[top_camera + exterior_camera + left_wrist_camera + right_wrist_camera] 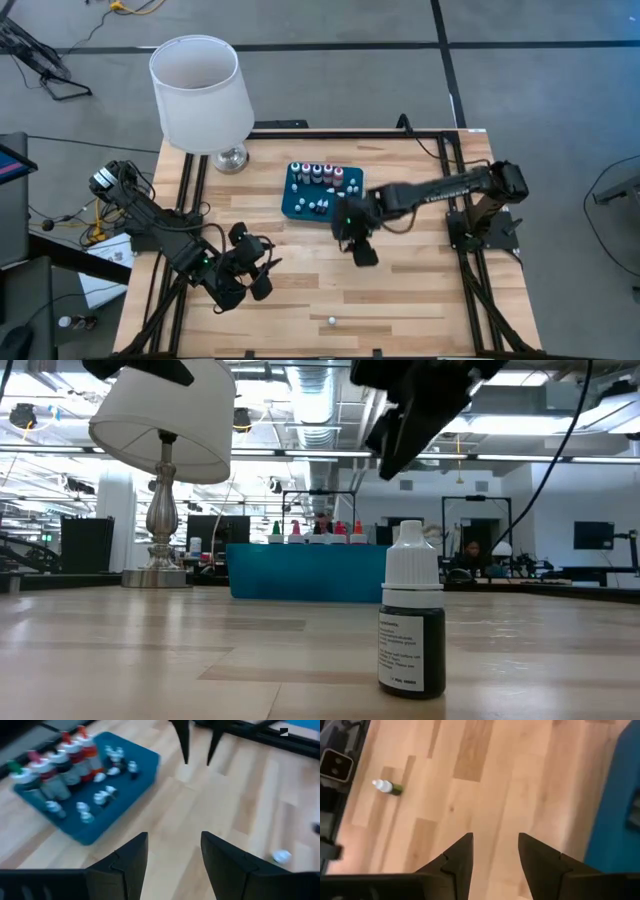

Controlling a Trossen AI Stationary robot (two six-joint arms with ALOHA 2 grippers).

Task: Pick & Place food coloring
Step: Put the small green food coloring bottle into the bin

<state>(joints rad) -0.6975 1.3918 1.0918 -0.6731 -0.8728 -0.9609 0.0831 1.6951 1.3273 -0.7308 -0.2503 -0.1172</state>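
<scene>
On the wooden worktop a teal tray sits near the far middle, just beside the base of a lamp with a white shade. A row of food coloring bottles with coloured tips stands along the tray's far edge, and smaller white ones lie scattered in front of them on the tray.

One lone bottle stands upright on the bare worktop near the front edge, well apart from the tray. It has a dark green body, a white ribbed cap and a white label with printed lines too small to read. From above it shows as a small white dot.

The right gripper hovers over the worktop just in front of the tray, its fingers spread apart with nothing between them. The left gripper hangs above the front left part of the worktop, pointed toward the tray; its fingers are likewise parted and carry nothing.
</scene>
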